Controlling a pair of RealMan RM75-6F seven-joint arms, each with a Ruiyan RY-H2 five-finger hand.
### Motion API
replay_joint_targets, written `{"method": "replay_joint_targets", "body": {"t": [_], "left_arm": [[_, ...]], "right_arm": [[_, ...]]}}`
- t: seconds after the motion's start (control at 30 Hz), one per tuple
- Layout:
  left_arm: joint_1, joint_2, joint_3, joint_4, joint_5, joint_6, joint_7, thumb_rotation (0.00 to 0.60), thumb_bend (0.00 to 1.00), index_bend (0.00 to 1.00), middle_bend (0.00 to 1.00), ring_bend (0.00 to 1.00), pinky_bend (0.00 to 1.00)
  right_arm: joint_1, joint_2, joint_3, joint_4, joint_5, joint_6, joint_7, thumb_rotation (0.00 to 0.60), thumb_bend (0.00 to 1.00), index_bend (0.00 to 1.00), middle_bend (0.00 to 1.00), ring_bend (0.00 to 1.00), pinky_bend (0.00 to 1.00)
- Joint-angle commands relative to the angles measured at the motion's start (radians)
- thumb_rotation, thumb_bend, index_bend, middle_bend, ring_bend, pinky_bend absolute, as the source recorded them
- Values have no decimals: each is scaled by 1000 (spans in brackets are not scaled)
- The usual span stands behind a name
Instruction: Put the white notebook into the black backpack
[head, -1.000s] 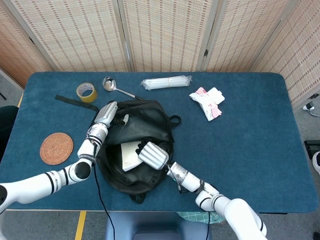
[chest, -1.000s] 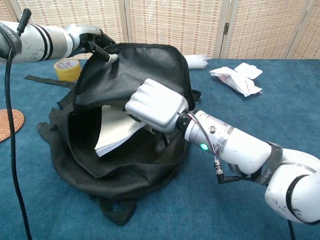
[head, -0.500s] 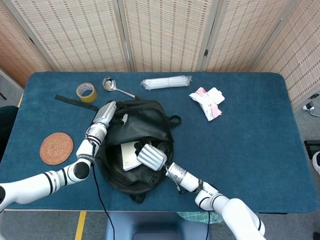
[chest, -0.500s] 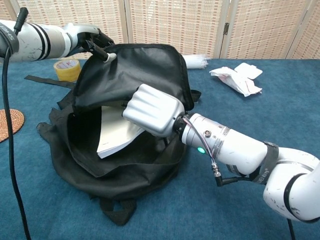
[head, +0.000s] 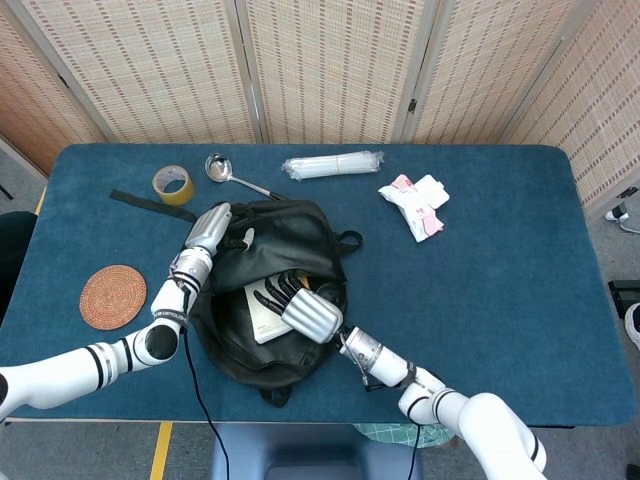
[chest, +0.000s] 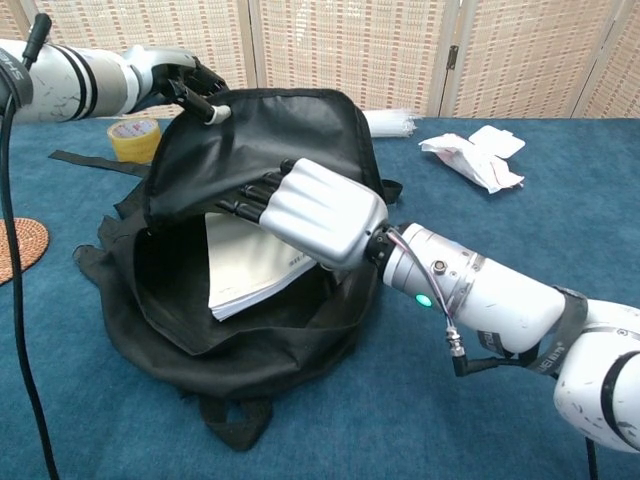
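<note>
The black backpack (head: 300, 240) (chest: 270, 130) lies on the blue table with its mouth held open. My left hand (head: 207, 232) (chest: 172, 75) grips the bag's top flap at its upper left edge and lifts it. The white notebook (head: 263, 308) (chest: 255, 265) rests inside the opening, tilted against the lining. My right hand (head: 303, 310) (chest: 318, 212) hovers in the bag's mouth, just right of and above the notebook. Its dark fingers (chest: 250, 195) stretch out flat over the notebook's top edge with nothing gripped.
A yellow tape roll (head: 173, 184) (chest: 133, 138), a black strap (head: 140, 200) and a metal ladle (head: 222, 170) lie behind the bag. A woven coaster (head: 113, 296) sits at left. A clear plastic pack (head: 333, 163) and a white-pink packet (head: 415, 205) lie at the back right.
My right hand's fingers have uncurled and let go of the notebook, which has settled lower and flatter inside the bag. The left hand still holds the flap up.
</note>
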Motion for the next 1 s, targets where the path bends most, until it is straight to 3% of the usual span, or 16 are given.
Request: {"method": "replay_joint_targets", "body": {"t": [0.03,0.37,0.73,1.0], "left_arm": [[-1,1,0,-2,-1,1,0,600,580,526,323,251,0],[0,5,3,-10,0,3,2,600,578,516,320,248,0],[5,11,12,-30,3,12,5,600,573,504,318,245,0],[15,28,16,-70,12,31,9,600,507,400,296,234,0]], "right_arm": [[-8,24,-4,-35,0,6,-16,600,105,0,31,178,121],[-42,141,-17,-213,-10,34,-89,600,58,0,0,127,86],[-161,324,-67,-477,-17,105,-134,600,57,0,4,143,96],[-239,431,-102,-596,-28,142,-132,600,57,0,26,145,103]]}}
